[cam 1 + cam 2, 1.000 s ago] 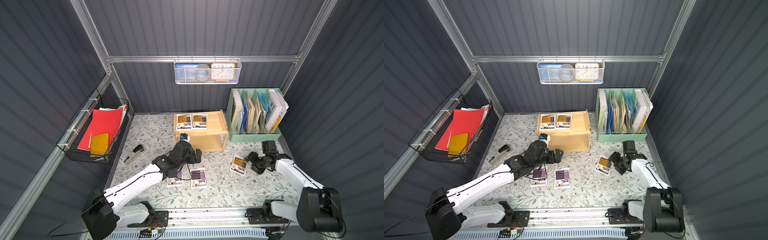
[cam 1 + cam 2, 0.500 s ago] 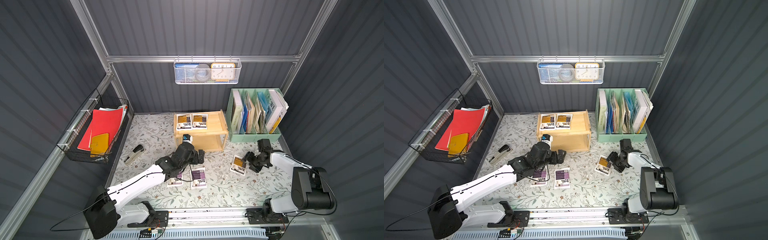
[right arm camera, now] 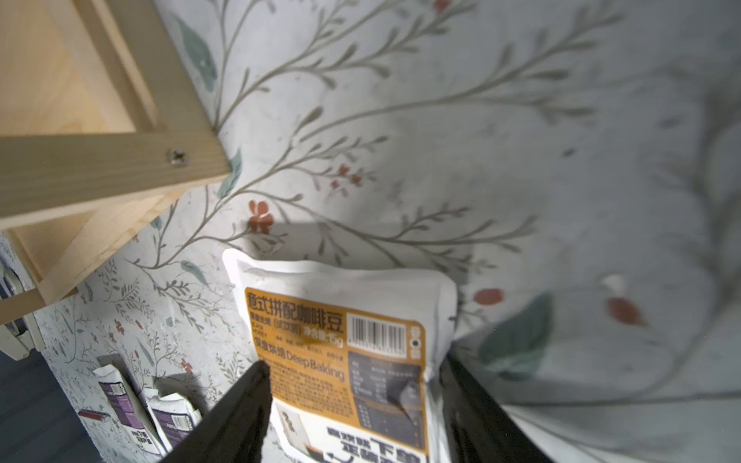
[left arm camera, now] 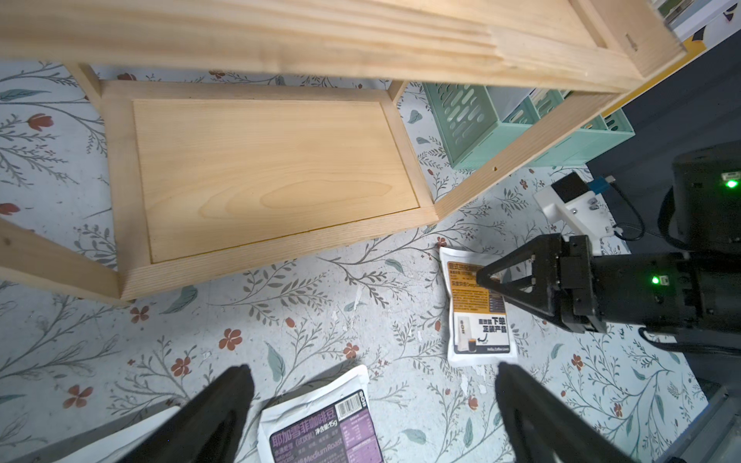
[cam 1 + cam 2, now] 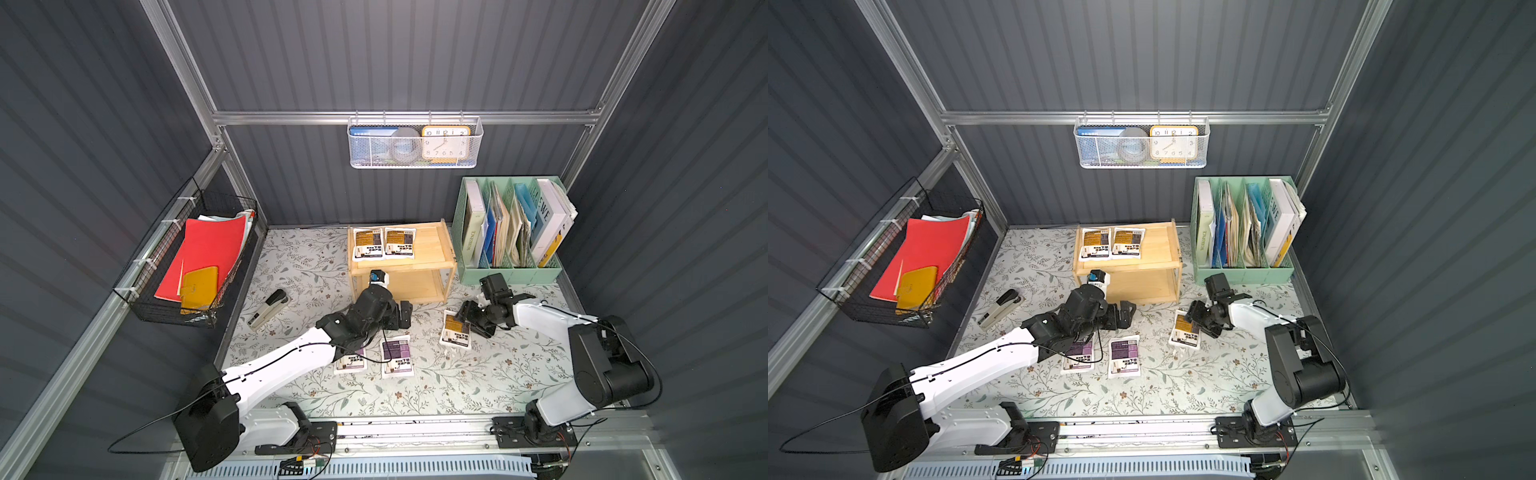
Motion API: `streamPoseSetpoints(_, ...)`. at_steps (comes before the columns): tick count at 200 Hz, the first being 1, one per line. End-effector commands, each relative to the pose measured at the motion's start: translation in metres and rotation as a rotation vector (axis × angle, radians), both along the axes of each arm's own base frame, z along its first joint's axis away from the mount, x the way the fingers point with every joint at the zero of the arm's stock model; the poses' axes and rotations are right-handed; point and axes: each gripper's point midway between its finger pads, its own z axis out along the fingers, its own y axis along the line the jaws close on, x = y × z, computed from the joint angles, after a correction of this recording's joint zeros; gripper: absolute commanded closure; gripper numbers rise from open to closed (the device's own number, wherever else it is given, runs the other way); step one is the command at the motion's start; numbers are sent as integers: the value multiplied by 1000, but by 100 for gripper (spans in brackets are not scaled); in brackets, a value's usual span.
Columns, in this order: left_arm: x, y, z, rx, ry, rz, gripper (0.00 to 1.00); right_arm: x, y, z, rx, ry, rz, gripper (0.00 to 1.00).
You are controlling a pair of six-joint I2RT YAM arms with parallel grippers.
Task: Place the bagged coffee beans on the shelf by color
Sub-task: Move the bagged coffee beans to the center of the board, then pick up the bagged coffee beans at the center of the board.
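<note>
Orange-label coffee pouch [image 3: 345, 288] lies flat on the floral mat [image 5: 478, 374], between the spread jaws of the right gripper [image 3: 353, 364], one finger at each long edge. Whether they press it I cannot tell. It rests near the front corner of the shelf [image 5: 432, 249]. The left gripper [image 4: 373, 371] hangs wide apart and empty, just by two purple-label pouches [image 5: 397, 357] on the mat. Two more orange-label pouches [image 5: 368, 244] sit side by side on the shelf's top tray.
</note>
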Motion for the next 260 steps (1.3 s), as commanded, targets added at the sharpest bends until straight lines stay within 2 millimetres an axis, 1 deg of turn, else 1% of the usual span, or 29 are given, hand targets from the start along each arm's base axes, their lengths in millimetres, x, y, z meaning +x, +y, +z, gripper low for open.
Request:
streamPoseSetpoints(1, -3, -3, -15, 9, 31, -7, 0, -27, 14, -24, -36, 103, 19, 30)
streamPoseSetpoints(42, -1, -7, -26, 19, 47, -9, 0, -35, 46, -18, -13, 80, 74, 31)
streamPoseSetpoints(64, 2, -11, -36, 32, 59, -12, 0, -39, 54, -13, 1, 69, 76, 31)
streamPoseSetpoints(87, 5, -17, -46, 52, 67, -25, 0, -46, 50, -12, 12, 73, 47, 30)
streamPoseSetpoints(91, 5, -19, -49, 58, 69, -29, 0, -45, 44, -14, -16, 59, 26, 30)
streamPoseSetpoints(106, 7, -22, -56, 85, 75, -36, 0, -53, 37, -15, -15, 58, 0, 29)
streamPoseSetpoints(135, 9, -28, -70, 150, 81, -51, 0, -69, 33, -17, 33, 67, -39, 29)
streamPoseSetpoints(148, 9, -32, -77, 182, 85, -64, 0, -73, 31, -17, 52, 60, -67, 29)
streamPoseSetpoints(153, 9, -34, -79, 195, 85, -68, 0, -78, 36, -15, 93, 76, -59, 29)
streamPoseSetpoints(178, 8, -42, -91, 234, 92, -86, 0, -86, 37, -15, 147, 80, -89, 29)
streamPoseSetpoints(217, 7, -50, -112, 296, 119, -101, 0, -89, 42, -17, 193, 88, -99, 29)
streamPoseSetpoints(260, 7, -45, -134, 402, 149, -87, 0, -90, 44, -24, 222, 102, -118, 30)
